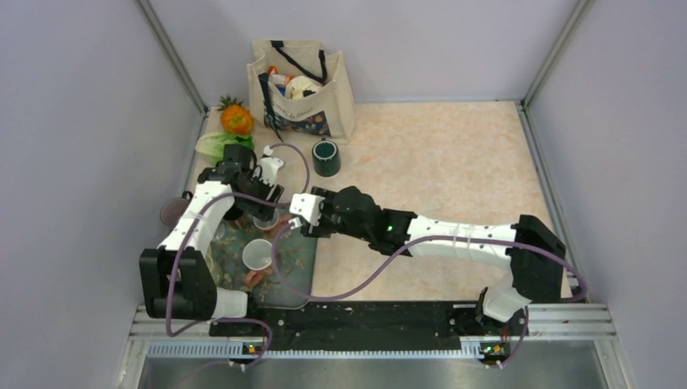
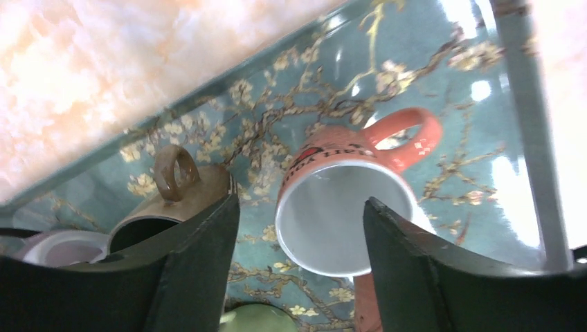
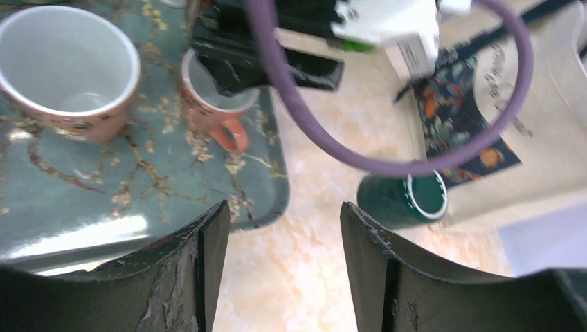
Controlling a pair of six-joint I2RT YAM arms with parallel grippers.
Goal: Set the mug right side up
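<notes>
Mug: a salmon-orange mug [image 2: 332,221] with a white inside stands on its base. Its mouth faces up toward the left wrist camera, and its handle points to about 1 o'clock in that view.
Mug's place: on the tray [image 3: 90,180], near the tray's far edge. In the top view this is about 9 o'clock from the middle of the table [image 1: 437,162].
Left gripper: the left gripper [image 2: 301,204] hangs directly over the mug with its jaws spread wide.
Left fingers: the dark fingers [image 2: 201,263] frame the mug's mouth. Tray shows between one finger and the rim. The other finger overlaps the rim in the picture, and contact there cannot be told.
Right gripper: the right gripper [image 3: 284,207] is spread apart with nothing between its fingers. It is over the tray's corner and bare table, and in the top view it sits just beside the left gripper, at its 3 o'clock.
Tray: teal with a blossom-branch print, at 8 o'clock of the table.
Second salmon mug: the second salmon mug [image 1: 258,254] is upright on the tray, at 6 o'clock of the task mug.
Brown mug: the brown mug [image 2: 201,197] is on the tray, just beside the task mug.
Green mug: the green mug [image 1: 326,158] is on the table off the tray, at 1 o'clock of the left gripper.
Tote bag: the tote bag [image 1: 304,105] stands at the table's far edge, at 11 o'clock, just behind the green mug.
Cable: a purple cable [image 3: 415,166] loops across the right wrist view.
</notes>
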